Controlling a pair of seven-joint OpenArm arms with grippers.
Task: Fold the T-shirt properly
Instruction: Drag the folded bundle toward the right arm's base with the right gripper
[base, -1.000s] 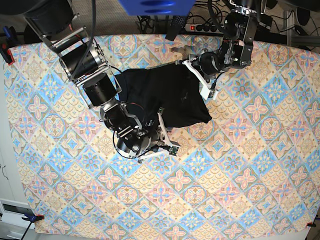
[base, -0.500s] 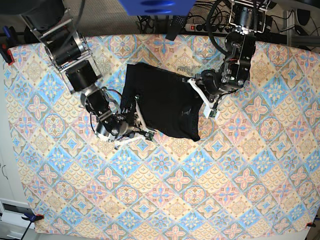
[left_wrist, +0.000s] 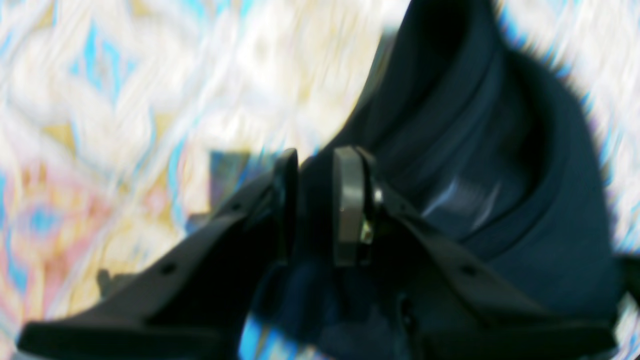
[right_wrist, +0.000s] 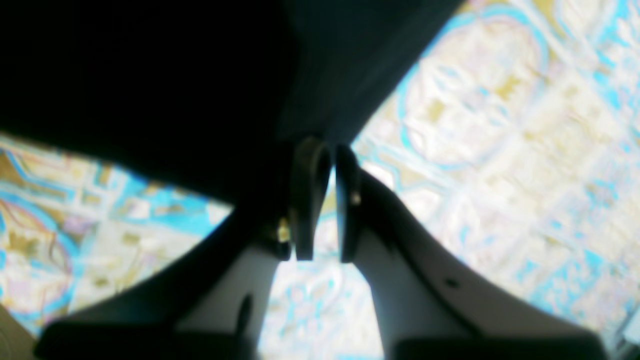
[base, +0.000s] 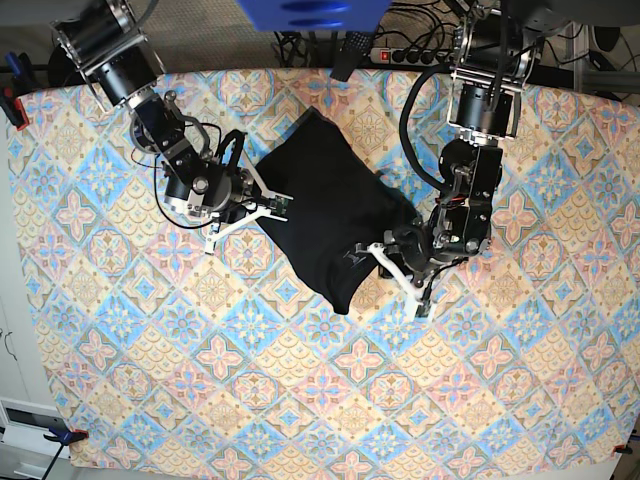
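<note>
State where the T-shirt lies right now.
In the base view the T-shirt lies up-centre on the tablecloth, pinched between the right gripper and the left gripper.

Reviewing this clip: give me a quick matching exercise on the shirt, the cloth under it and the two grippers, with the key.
Column 1:
1. T-shirt
2. tablecloth
3. left gripper
4. right gripper

Column 2:
a. colourful tile pattern
b. pinching the garment's right-hand edge in the base view
c. plain black
d. pinching its left-hand edge in the base view

Pairs: 1-c, 2-a, 3-b, 4-d
</note>
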